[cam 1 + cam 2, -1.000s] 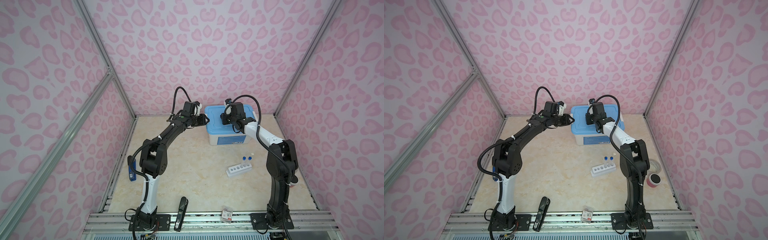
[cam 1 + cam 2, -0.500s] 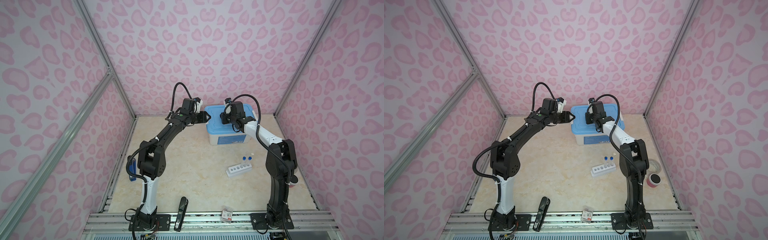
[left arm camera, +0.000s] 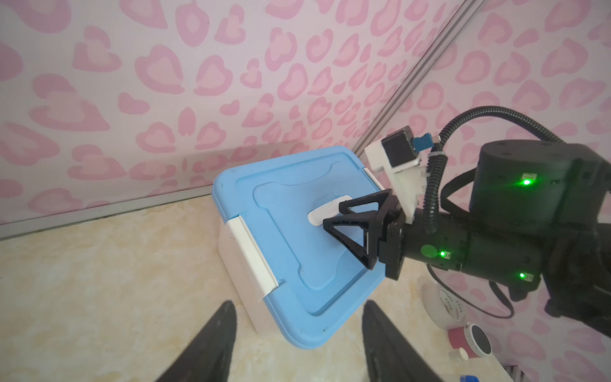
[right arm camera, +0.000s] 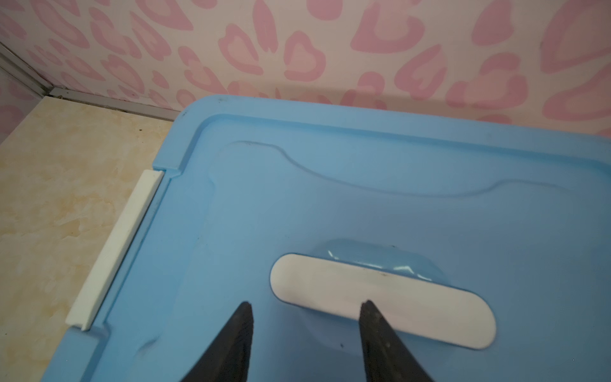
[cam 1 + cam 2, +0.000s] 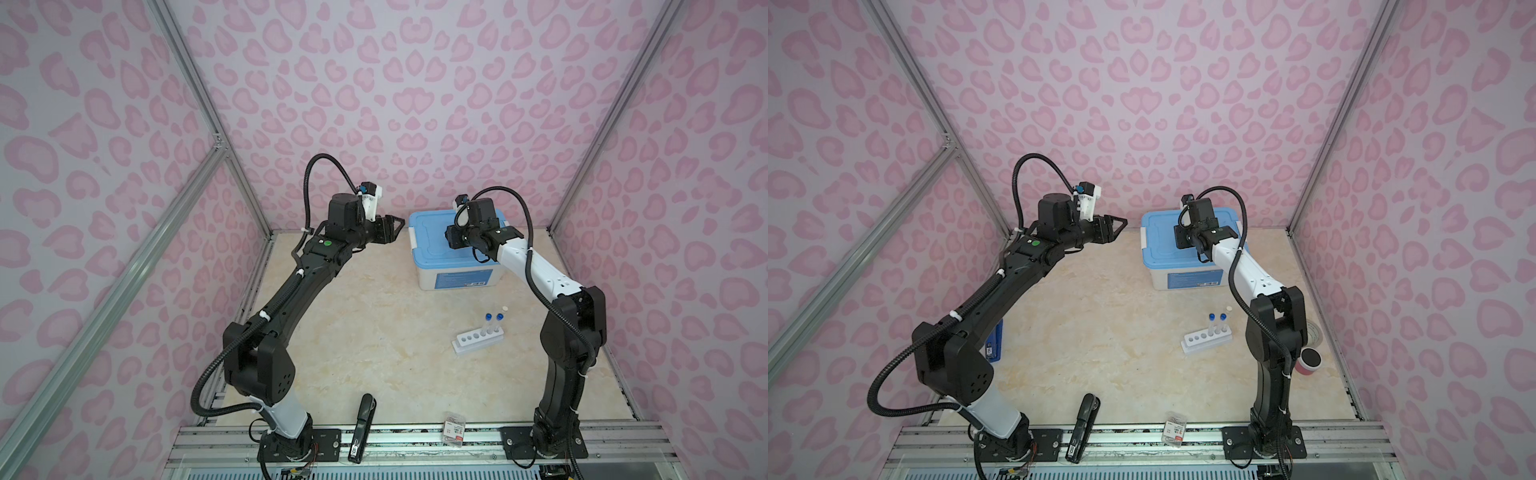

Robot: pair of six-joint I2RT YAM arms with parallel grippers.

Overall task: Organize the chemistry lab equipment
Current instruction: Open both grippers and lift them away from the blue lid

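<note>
Beige marbled tabletop (image 5: 374,332) inside pink heart-patterned walls (image 5: 415,104), aluminium corner posts (image 5: 197,83)

Storage box, stapler and tape on a beige marbled surface (image 5: 374,332), walled in pink heart-print panels.

A white plastic storage box with a light-blue lid (image 5: 428,245) stands at the back, near the wall, lid on, with a flat white oval handle (image 4: 380,301) at its centre and a white side latch (image 3: 251,258). A black stapler (image 5: 362,428) lies at the front edge, a small clear packet (image 5: 453,430) well to its right. At the right edge a pale tape roll (image 5: 1314,332) sits just beside a red roll (image 5: 1310,361).
</note>
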